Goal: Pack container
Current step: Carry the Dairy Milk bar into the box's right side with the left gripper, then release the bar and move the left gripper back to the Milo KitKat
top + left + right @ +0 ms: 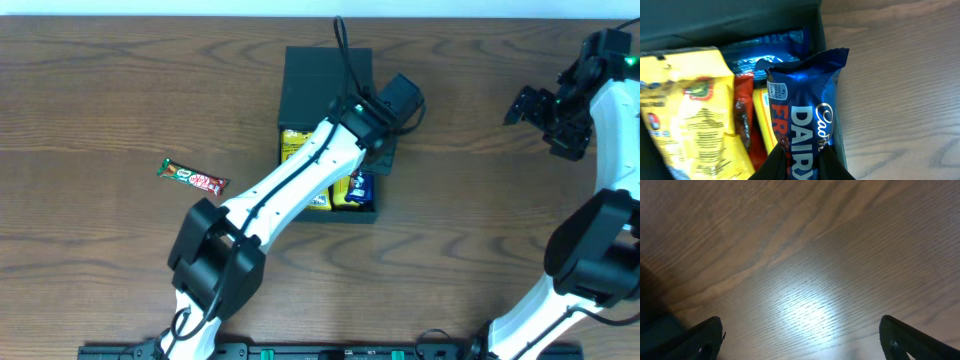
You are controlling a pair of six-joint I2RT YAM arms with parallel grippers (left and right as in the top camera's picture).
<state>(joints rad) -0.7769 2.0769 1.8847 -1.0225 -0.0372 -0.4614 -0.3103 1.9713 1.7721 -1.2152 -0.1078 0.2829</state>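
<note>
Blue chocolate bar (805,120), pinched by one end in the closed-down left gripper (802,167), sits over the right-hand edge of the container (325,80), long axis parallel to that wall.

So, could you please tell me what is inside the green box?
Inside the container: a yellow packet, a red wrapper, a blue packet at the back and a blue Dairy bar at its edge, pinched by the left end effector. Packets hide the floor.
</note>
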